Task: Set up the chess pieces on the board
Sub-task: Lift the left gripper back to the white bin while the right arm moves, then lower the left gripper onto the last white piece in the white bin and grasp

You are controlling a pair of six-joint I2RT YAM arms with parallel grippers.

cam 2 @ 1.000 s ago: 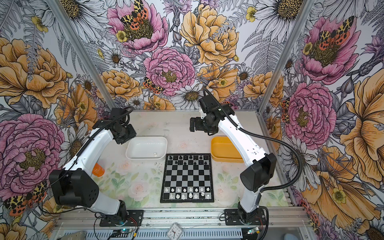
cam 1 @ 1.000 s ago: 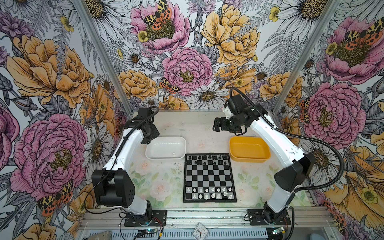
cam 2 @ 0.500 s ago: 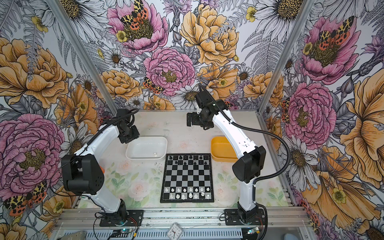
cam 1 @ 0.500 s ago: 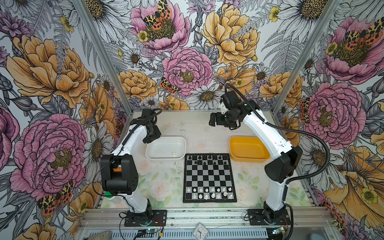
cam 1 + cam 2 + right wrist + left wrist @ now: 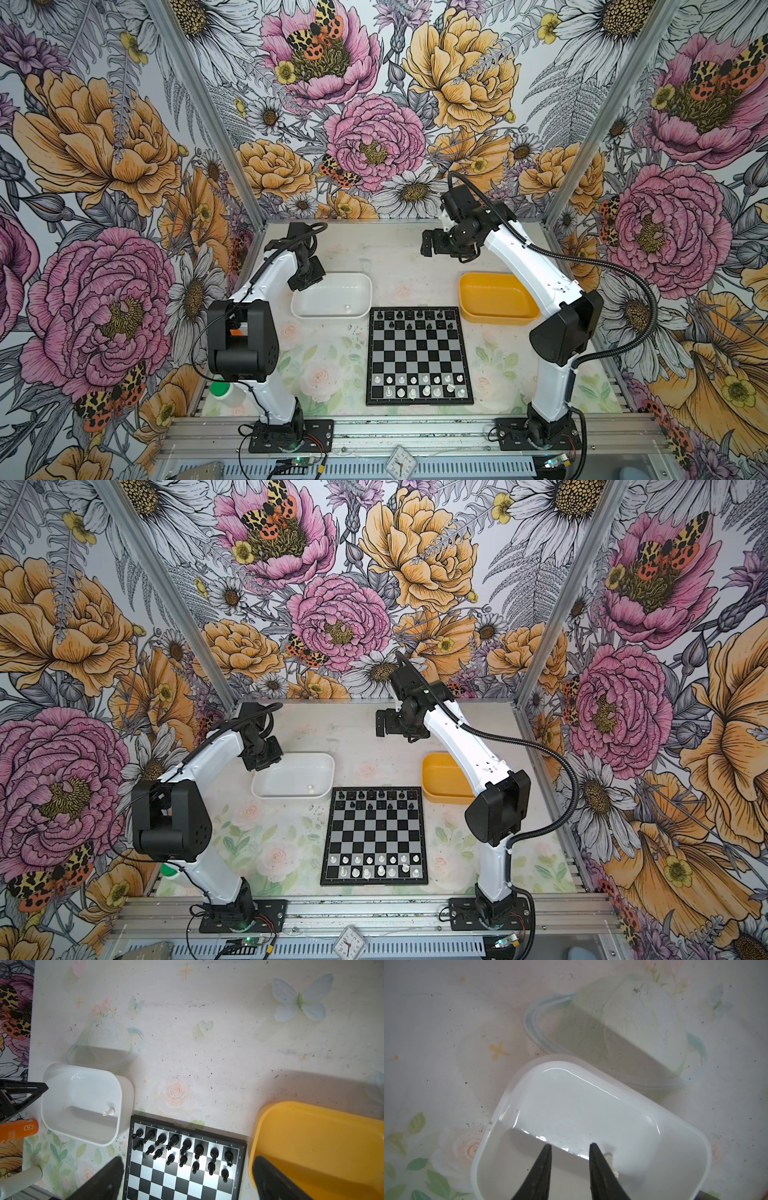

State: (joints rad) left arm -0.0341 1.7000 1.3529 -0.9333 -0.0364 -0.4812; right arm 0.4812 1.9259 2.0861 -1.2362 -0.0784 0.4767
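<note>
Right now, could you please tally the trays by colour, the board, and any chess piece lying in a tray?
White tray: 1
Yellow tray: 1
Board: 1
White chess piece in the white tray: 1
Total: 4

black chessmen [image 5: 415, 320] and white chessmen [image 5: 419, 384] at opposite board [image 5: 417, 353] ends; lone piece [image 5: 109, 1113] in tray [image 5: 127, 1093]

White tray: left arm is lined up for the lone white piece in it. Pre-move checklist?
1. Target found: ok. One white piece lies on its side in the white tray.
2. Left gripper empty, jaws apart: ok.
3. Piece between the jaws: not ok; it lies outside them, beside one finger.
4. Right gripper clear of the tray: ok; open, well behind it.
5. Free square on the board: ok; its near-left corner looks bare.
</note>
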